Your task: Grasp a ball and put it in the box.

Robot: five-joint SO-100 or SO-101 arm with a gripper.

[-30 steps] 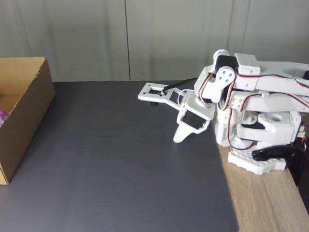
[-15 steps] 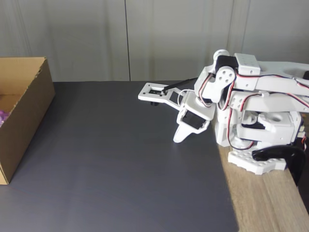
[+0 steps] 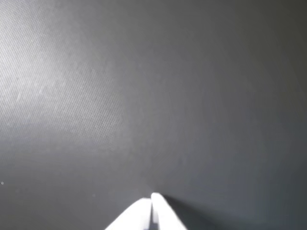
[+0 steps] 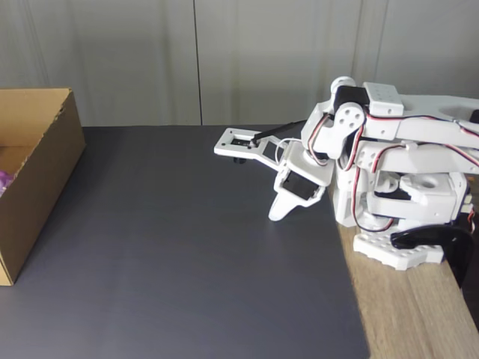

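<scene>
Arm's folded up at the right, hand clenched and empty, tips on the dark desk. Ball sits inside the box far left.

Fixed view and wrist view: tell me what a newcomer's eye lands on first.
In the fixed view, the white arm sits folded at the right, its gripper shut, tips down near the dark mat. At the left edge stands the brown box, with a sliver of the purple ball inside. The wrist view shows the closed fingertips over the mat.
</scene>
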